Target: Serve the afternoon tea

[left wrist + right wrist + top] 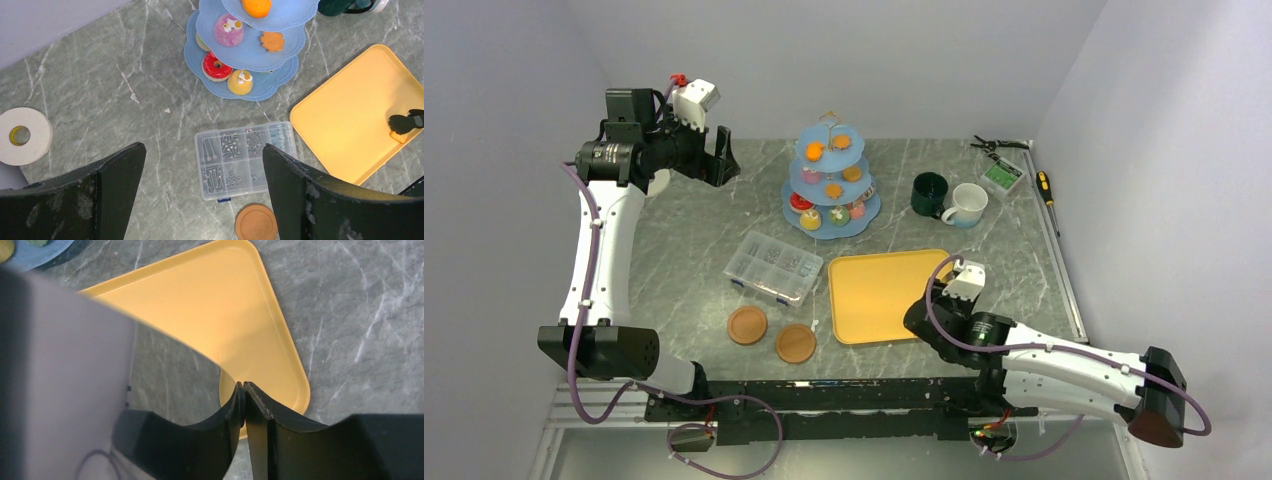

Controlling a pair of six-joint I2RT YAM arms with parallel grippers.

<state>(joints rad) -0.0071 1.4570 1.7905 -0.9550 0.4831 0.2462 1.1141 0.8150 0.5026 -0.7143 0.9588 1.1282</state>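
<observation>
Fingertips partly open, nothing between, right gripper (243, 386) hung over yellow tray (210, 305) corner, lower centre-right of top view. Left gripper (202, 147) spread wide, raised at upper left. Toy cakes (228, 30) sat on three-tier stand (828, 233), upper centre; dark-green mug (929, 193), white mug (969, 204) touching, just right.

The tiered stand (831, 185) sits mid-table toward the far edge, with toy cakes (814, 151) on its tiers. Just to its right, the left mug (929, 193) and the right mug (967, 205) stand side by side. The tray (889, 293) lies in front of them, and the compartment box (774, 266) lies left of the tray. Two round discs (747, 325) lie in front of the box by the near edge.
</observation>
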